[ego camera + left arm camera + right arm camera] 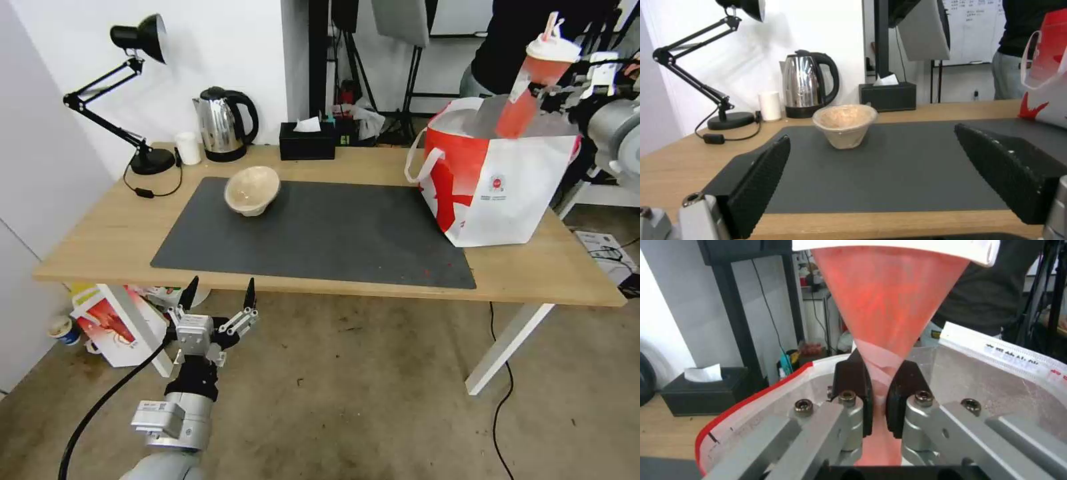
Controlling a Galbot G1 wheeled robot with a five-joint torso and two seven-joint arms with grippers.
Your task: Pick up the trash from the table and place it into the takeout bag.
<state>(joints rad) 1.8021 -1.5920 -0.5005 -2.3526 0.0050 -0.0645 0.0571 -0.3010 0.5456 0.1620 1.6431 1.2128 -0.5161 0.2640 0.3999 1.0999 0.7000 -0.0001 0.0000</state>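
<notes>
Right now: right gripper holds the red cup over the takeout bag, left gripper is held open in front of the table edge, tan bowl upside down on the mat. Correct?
One error: the tan bowl stands upright, rim up, on the mat, as the left wrist view shows. The rest holds: right gripper shut on the red cup over the takeout bag; left gripper open in front of the table edge.

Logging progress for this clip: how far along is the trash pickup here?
In hand: the right gripper is shut on the red cup, held tilted above the open bag. Left: the pulp bowl sits on the mat; the left gripper is held open in front of the table edge. The white bowl isn't on the table; whether it's bagged can't be seen.
</notes>
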